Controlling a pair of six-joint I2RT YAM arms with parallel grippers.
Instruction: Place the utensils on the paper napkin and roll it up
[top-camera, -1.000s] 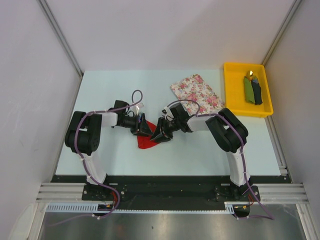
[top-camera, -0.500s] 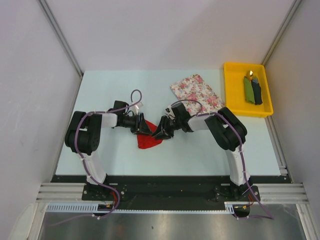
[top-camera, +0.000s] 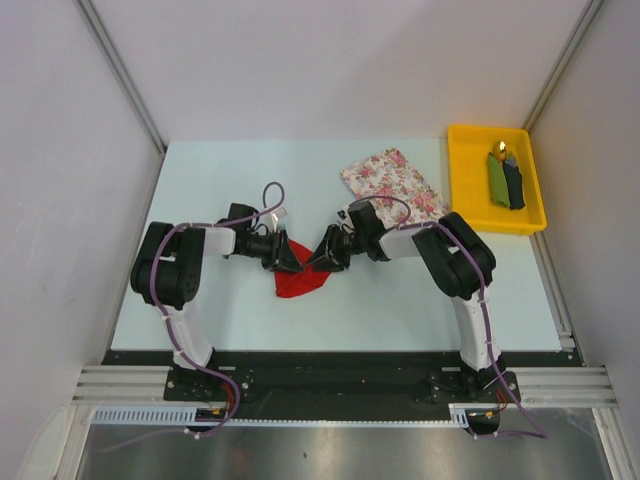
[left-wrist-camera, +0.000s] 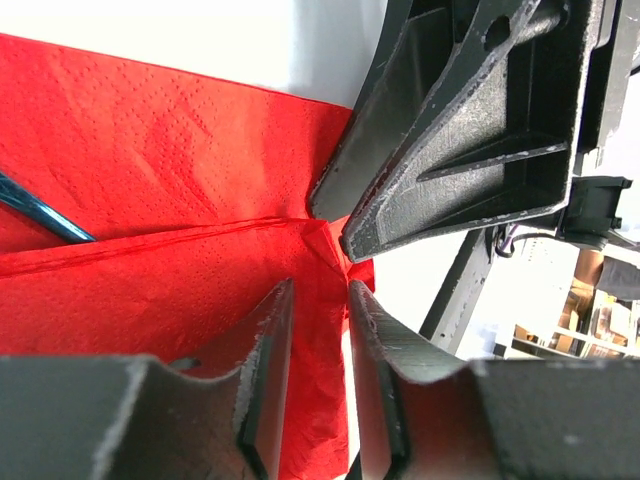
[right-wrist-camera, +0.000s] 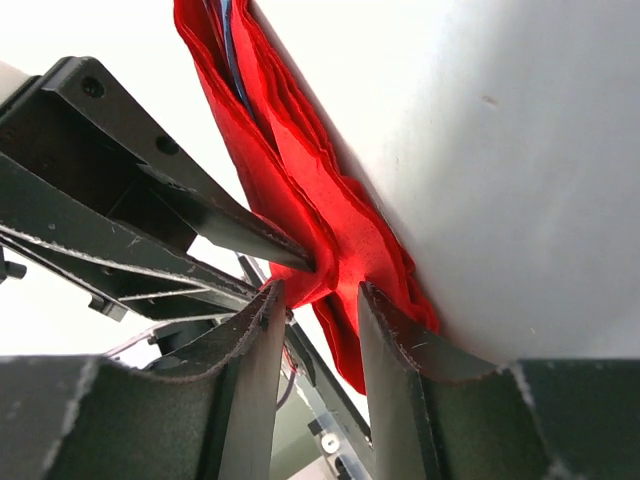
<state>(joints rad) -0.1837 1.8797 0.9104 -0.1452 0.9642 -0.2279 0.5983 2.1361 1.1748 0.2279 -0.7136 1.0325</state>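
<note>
Left wrist view: the paper napkin (left-wrist-camera: 150, 130) is folded over the utensils (left-wrist-camera: 42, 217), with a blue one peeking from the fold. It lies left of the desk's (top-camera: 400, 300) middle, toward the near edge. The left gripper (left-wrist-camera: 318, 300) clamps its doubled edge and the right gripper is still part open around it, tips almost touching. Rolling well likely means turning both together with the paper taut, so nothing slides out. At the far right corner, a yellow tray (top-camera: 497, 229) holds a green roll (top-camera: 497, 178) and a dark roll (top-camera: 514, 185).
</note>
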